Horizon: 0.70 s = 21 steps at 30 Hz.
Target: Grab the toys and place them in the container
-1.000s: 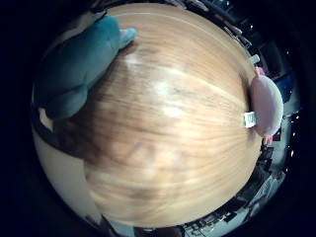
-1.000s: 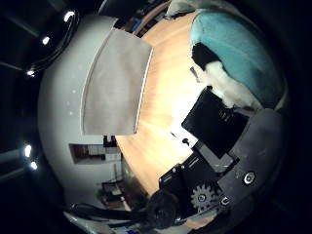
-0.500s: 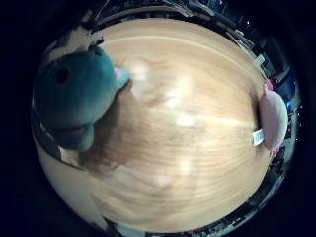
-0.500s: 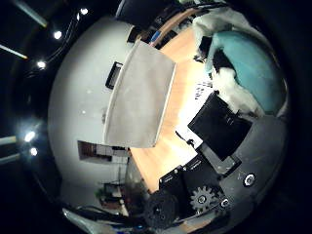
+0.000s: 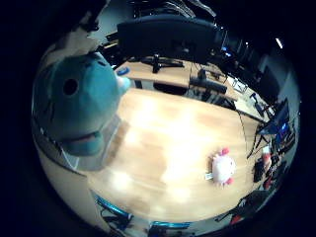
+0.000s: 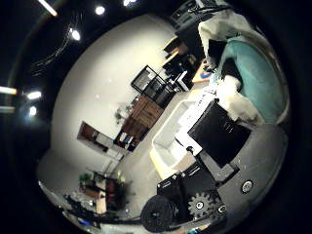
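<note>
Toys in view number two: one large teal plush [image 5: 76,106] with a dark round eye, close against the palm and raised clear of the wooden table [image 5: 168,148], and one small white plush [image 5: 223,168] with pink tips, lying on the table near its far edge, well apart from the teal one. The little finger side view alone shows the tabletop, the small white toy, and a second desk behind the table carrying one dark monitor [image 5: 165,37]. The thumb side view alone shows the hand [image 6: 214,141]: its black and white fingers are curled against the teal plush, holding it to the palm, with the toy's white belly beside them. That view also shows one pale open container [image 6: 170,136], a light rectangular bin standing below the hand; whether it rests on the table's edge or beside it cannot be told. Farther off in the room stand one dark shelf unit [image 6: 153,85] against the wall and one wooden cabinet [image 6: 139,114] next to it. Neither toy is in the container.
</note>
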### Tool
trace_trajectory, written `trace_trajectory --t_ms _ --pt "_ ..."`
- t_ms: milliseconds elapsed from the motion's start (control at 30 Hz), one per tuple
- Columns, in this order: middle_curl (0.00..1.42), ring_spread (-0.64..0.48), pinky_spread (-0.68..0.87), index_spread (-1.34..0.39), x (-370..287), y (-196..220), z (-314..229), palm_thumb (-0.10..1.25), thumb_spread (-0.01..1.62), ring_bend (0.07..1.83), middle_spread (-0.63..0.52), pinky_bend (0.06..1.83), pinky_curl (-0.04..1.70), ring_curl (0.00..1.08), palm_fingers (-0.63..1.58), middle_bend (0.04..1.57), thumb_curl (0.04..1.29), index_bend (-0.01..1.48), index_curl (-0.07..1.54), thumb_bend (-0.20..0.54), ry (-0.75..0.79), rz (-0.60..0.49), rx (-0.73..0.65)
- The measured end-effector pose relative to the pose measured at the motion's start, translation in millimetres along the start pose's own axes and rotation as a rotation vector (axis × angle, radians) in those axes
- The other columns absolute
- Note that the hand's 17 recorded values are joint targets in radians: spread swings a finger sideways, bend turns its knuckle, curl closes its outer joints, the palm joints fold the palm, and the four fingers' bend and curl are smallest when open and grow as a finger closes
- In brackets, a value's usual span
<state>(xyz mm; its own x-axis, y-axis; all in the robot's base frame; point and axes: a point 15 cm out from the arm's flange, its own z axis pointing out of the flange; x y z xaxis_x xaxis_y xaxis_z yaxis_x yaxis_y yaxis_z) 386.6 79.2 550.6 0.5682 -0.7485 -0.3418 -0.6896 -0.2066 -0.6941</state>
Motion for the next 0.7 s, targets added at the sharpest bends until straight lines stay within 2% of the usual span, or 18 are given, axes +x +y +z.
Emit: trace_trajectory --t_ms 367,700 --pt "1.09 -0.25 -0.21 -0.39 -113.1 -53.5 -7.5 1.06 0.93 1.42 -0.36 1.59 0.53 0.71 0.98 1.06 0.93 1.03 1.02 -0.004 -0.126 -0.149 0.019" --pt "1.11 -0.25 -0.21 -0.38 -153.2 -54.7 15.4 1.06 0.93 1.4 -0.36 1.56 0.57 0.74 0.97 1.06 0.97 1.03 1.02 -0.007 -0.211 -0.219 -0.027"
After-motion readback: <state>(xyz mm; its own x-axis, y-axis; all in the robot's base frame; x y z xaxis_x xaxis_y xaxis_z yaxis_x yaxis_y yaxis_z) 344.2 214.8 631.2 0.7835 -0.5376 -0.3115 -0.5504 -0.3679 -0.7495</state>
